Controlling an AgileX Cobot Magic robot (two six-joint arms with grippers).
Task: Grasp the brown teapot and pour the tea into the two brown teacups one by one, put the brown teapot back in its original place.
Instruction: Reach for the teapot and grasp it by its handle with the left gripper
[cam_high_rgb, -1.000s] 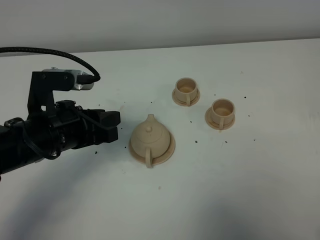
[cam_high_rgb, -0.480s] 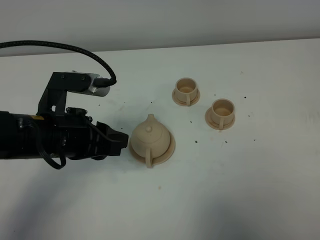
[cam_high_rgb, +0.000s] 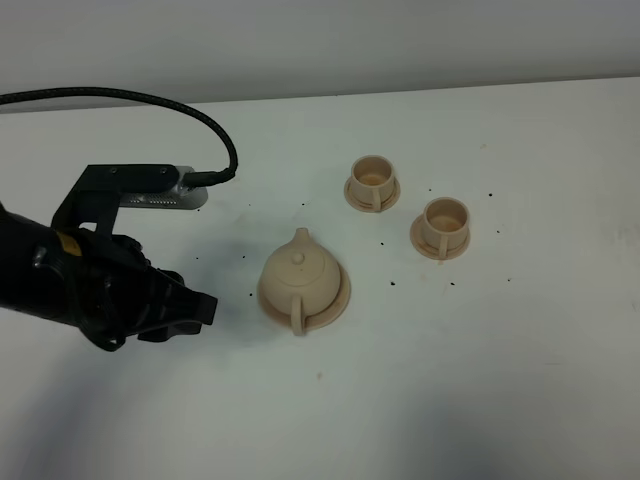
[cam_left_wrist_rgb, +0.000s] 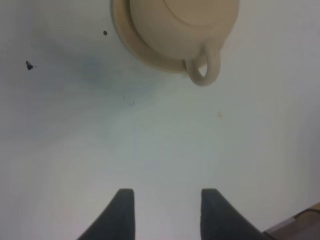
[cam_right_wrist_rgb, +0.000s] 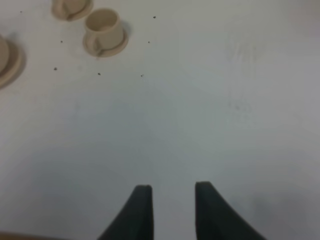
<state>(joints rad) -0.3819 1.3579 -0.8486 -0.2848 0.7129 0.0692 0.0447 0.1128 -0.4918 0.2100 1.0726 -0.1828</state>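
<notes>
My left gripper (cam_high_rgb: 198, 308) hangs well above the desk (cam_high_rgb: 450, 390) with its two fingers spread and nothing between them but bare surface. It sits near the brown teapot (cam_high_rgb: 303, 278) and does not touch it.

The teapot stands upright with its lid on, resting on its saucer (cam_high_rgb: 343, 292). Its spout (cam_high_rgb: 300, 237) points away from the high camera and its loop handle (cam_high_rgb: 297, 318) points toward that camera. My left gripper is on the side of the teapot facing away from the cups. In my left wrist view the handle (cam_left_wrist_rgb: 204, 70) lies ahead and off to one side of the line my fingers make.

On the teapot's other side the nearer teacup (cam_high_rgb: 372, 182) and the farther teacup (cam_high_rgb: 444, 226) stand upright, close together but apart. Their small handles are turned the same way as the teapot's. Dark specks (cam_high_rgb: 393, 282) dot the desk between the teapot and the cups.

My right gripper (cam_right_wrist_rgb: 172, 197) does not show in the high view. Its fingers are also parted and hold nothing, and it is well apart from the teapot.

I judge this to be the approach to the first grasp, with nothing lifted or poured yet. Next I need to shift across until the handle sits in my gap. Then I move in level and close on the loop without nudging the teapot off its saucer.
</notes>
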